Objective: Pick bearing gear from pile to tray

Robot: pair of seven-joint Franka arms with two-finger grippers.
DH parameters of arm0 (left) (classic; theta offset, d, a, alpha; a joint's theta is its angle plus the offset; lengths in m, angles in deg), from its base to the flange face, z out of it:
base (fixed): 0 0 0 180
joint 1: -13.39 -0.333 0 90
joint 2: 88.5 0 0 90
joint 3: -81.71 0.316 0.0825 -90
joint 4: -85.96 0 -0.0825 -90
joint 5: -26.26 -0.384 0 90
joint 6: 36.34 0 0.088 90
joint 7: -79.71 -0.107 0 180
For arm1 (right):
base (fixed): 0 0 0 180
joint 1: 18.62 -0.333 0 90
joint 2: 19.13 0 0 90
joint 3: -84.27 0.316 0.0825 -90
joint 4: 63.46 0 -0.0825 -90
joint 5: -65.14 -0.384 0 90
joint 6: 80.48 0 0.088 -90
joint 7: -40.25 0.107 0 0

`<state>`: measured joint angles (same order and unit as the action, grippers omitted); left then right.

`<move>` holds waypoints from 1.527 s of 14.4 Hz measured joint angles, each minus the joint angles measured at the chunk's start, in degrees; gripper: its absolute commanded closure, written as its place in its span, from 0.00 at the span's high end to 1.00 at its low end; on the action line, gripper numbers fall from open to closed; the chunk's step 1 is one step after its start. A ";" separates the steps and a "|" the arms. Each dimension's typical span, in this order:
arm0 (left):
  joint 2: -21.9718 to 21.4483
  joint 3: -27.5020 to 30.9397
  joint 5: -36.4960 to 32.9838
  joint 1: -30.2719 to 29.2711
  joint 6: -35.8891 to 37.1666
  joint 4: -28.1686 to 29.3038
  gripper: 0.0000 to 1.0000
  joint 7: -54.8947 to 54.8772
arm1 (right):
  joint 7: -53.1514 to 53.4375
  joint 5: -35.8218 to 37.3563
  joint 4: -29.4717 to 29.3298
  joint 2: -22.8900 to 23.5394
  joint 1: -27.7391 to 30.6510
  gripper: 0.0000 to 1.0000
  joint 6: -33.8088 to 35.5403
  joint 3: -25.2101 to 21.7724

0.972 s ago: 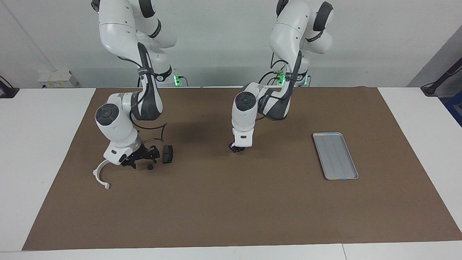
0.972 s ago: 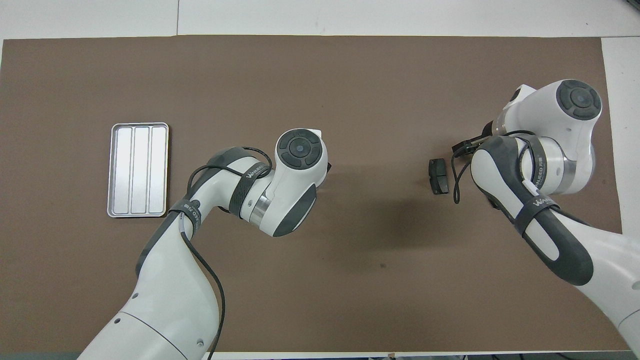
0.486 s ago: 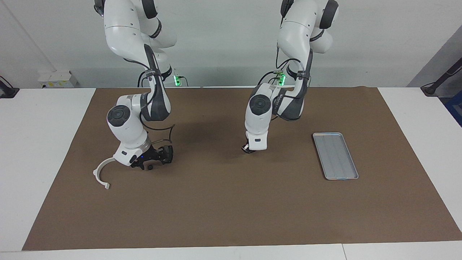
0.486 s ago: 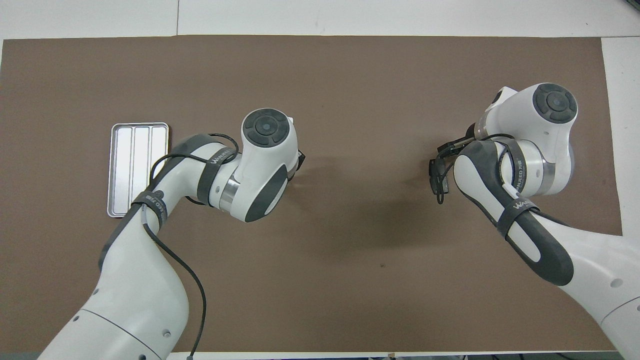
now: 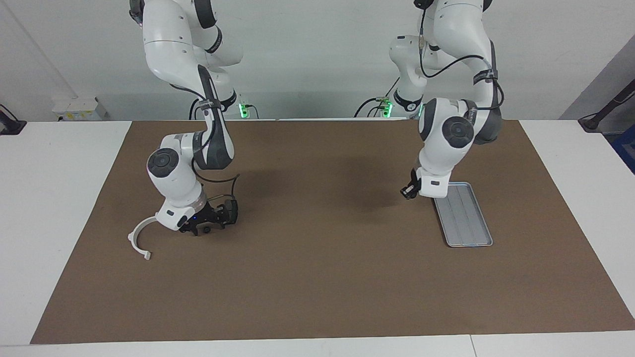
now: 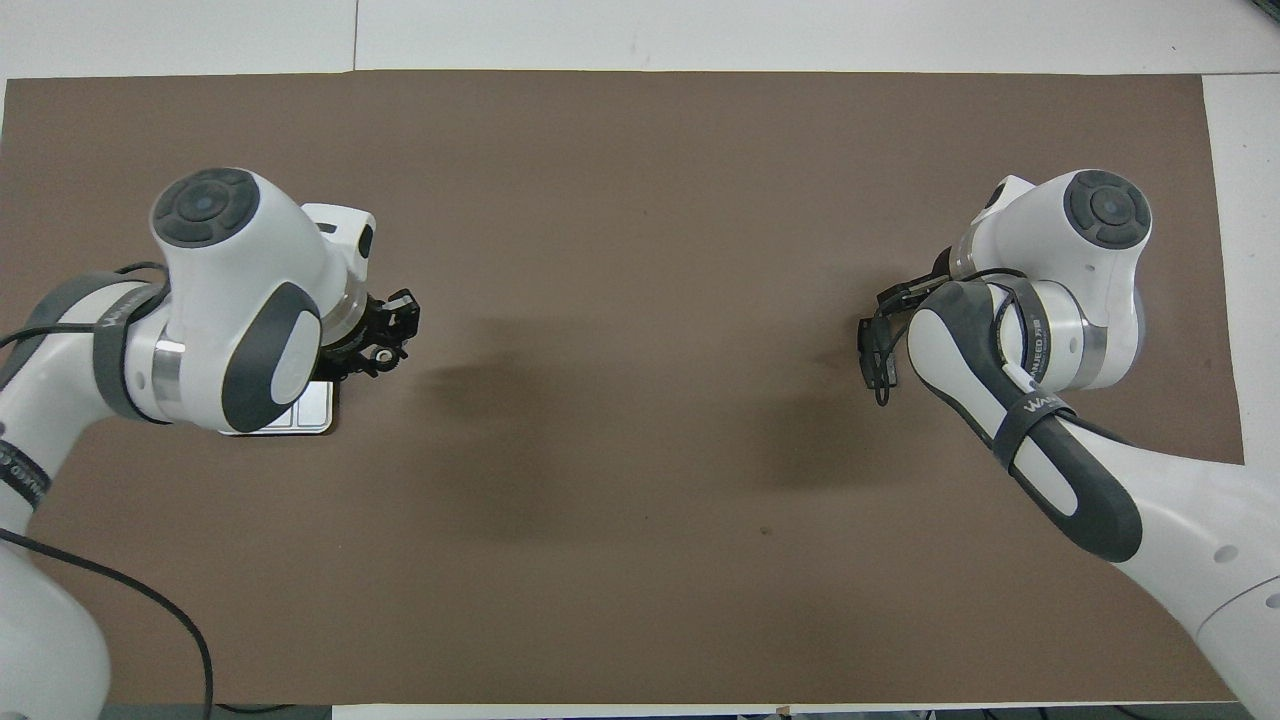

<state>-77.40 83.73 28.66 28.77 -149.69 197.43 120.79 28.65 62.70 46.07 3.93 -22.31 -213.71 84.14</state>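
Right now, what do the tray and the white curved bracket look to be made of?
The tray looks like sheet metal, probably aluminium or steel: silver-grey, a dull sheen, pressed lengthwise ridges and a low rolled rim. The white curved bracket, lying beside the right tool, looks like moulded plastic: uniform matte white, thin arc, no metallic glint. That is a guess from its look alone.

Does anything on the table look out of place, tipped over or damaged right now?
Nothing stands out. The tray lies flat on the brown mat, with nothing visible on its exposed part. The white arc bracket rests by the pile, where the right gripper sits low. The left gripper hangs beside the tray's edge.
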 measured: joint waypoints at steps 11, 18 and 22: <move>-0.95 -0.08 -0.02 -14.48 -17.44 10.80 0.00 -20.68 | -1.18 0.00 0.43 0.07 0.42 0.70 1.13 0.00; -1.77 -0.15 -0.02 -15.79 -19.63 14.23 0.00 -20.63 | -2.33 0.02 0.46 -0.52 1.27 0.06 1.32 -0.14; -1.82 -0.25 -0.02 -15.79 -19.79 14.79 0.00 -20.42 | -2.33 0.05 0.49 -0.69 1.19 0.00 1.47 -0.15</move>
<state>-79.22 83.48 28.64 12.98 -169.48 212.22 100.37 26.32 62.75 46.56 3.24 -21.12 -212.24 83.99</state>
